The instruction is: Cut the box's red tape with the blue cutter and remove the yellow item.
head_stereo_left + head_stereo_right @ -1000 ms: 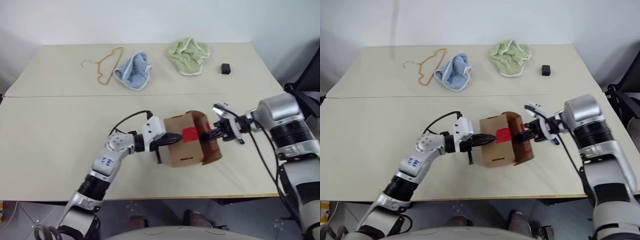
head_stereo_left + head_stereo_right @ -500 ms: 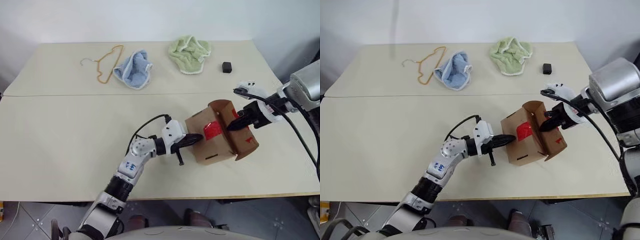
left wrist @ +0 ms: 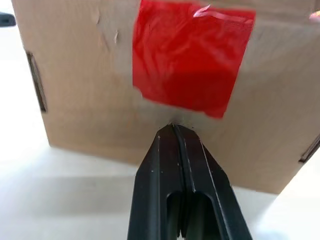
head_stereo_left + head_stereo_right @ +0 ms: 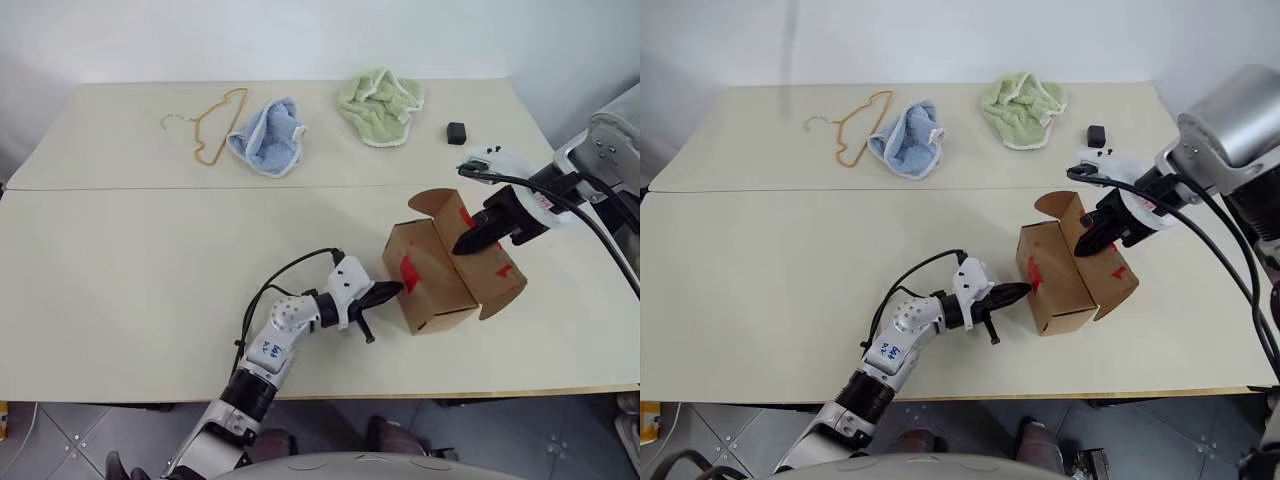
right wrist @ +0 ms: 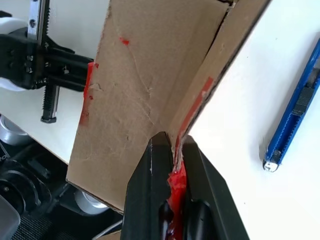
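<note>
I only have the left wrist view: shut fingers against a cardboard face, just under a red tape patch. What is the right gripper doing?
Observer: The right gripper is shut on the edge of an opened flap of the box.
Operator: Where is the cutter?
Observer: The blue cutter lies on the table, beside the box.
Operator: Is the box open elsewhere?
Observer: Yes, a second flap stands up at its far end.
</note>
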Controlling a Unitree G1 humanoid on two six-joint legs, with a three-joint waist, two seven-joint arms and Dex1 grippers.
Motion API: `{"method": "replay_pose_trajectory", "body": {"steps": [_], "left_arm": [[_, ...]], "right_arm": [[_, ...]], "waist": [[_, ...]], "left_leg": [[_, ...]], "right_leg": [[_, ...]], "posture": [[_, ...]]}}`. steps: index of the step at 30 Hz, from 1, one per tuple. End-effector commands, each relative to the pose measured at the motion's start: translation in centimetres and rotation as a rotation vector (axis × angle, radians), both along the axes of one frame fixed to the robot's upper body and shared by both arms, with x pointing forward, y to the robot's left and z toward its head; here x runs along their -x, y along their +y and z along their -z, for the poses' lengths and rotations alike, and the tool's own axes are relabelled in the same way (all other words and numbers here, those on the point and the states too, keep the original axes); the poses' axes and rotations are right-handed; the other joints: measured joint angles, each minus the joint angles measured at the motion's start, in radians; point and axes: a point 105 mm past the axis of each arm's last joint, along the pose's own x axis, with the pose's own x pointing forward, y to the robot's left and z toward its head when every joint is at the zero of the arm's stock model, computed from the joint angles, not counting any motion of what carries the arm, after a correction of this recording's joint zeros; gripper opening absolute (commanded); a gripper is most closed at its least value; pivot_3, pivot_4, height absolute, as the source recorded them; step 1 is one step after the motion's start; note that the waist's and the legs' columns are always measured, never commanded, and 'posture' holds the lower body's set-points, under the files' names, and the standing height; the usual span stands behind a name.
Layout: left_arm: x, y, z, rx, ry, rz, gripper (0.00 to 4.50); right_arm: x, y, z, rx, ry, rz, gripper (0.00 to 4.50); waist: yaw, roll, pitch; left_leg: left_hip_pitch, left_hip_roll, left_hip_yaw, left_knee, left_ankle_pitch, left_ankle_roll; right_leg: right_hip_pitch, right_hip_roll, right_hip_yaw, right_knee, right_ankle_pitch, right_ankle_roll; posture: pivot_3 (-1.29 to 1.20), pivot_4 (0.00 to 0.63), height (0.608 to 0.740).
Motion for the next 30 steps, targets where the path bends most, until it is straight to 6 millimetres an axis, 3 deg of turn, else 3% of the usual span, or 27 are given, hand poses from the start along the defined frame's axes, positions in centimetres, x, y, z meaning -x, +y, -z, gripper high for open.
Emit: {"method": "replay_pose_trajectory", "body": {"steps": [1,4,11,16,22,28,30], "left_arm": [[0.5,-0.1,-1.0,0.017,-0.025,0.009,0.0],[0.9,0.4,-1.6,0.008,-0.026,0.032,0.0],[3.3,3.3,-5.7,0.05,0.028,0.216,0.0],[2.3,2.9,-9.3,0.124,-0.037,0.213,0.0],[1.0,-0.2,-9.1,0.102,-0.072,0.195,0.0],[0.9,-1.8,-6.9,0.005,-0.07,0.203,0.0],[0.9,-1.9,-5.1,-0.08,-0.053,0.204,0.0]], "right_arm": [[0.9,0.7,-0.1,-0.015,0.008,-0.038,0.03],[0.9,0.8,0.2,-0.015,0.001,-0.026,0.03],[0.5,0.5,0.7,-0.018,-0.029,0.025,0.03],[0.4,0.9,1.4,-0.03,-0.041,0.03,0.03],[0.5,1.5,2.2,-0.074,-0.046,0.039,0.03],[0.4,1.2,2.5,-0.105,-0.075,0.075,0.03],[0.7,0.8,2.6,-0.122,-0.078,0.09,0.03]], "waist": [[-0.001,0.0,0.0],[-0.003,0.0,0.0],[-0.005,0.0,0.0],[-0.004,-0.001,0.0],[-0.008,-0.004,-0.002],[-0.008,-0.005,-0.002],[-0.007,-0.005,-0.003]], "left_leg": [[0.0,0.0,0.0,0.0,0.0,0.0],[-0.001,0.0,0.0,-0.001,0.0,0.0],[-0.001,0.001,0.0,0.0,0.0,0.0],[-0.001,0.001,0.0,0.003,0.0,0.001],[0.0,0.001,0.001,0.005,0.0,0.001],[0.001,0.002,0.002,0.005,0.001,0.001],[0.001,0.002,0.002,0.006,0.001,0.001]], "right_leg": [[0.0,0.0,0.0,0.0,0.0,0.0],[-0.001,0.0,0.0,0.0,0.0,0.0],[-0.001,0.0,0.0,0.001,0.0,-0.001],[-0.001,0.0,0.0,0.001,0.002,-0.002],[0.001,0.0,0.0,0.002,0.003,-0.001],[0.001,0.001,0.001,0.003,0.003,-0.002],[0.001,0.001,0.0,0.003,0.003,-0.002]], "posture": [[0.0,0.15,0.74],[0.0,0.15,0.74],[0.0,0.15,0.74],[0.0,0.15,0.74],[0.0,0.15,0.74],[0.0,0.15,0.74],[0.0,0.15,0.74]]}}
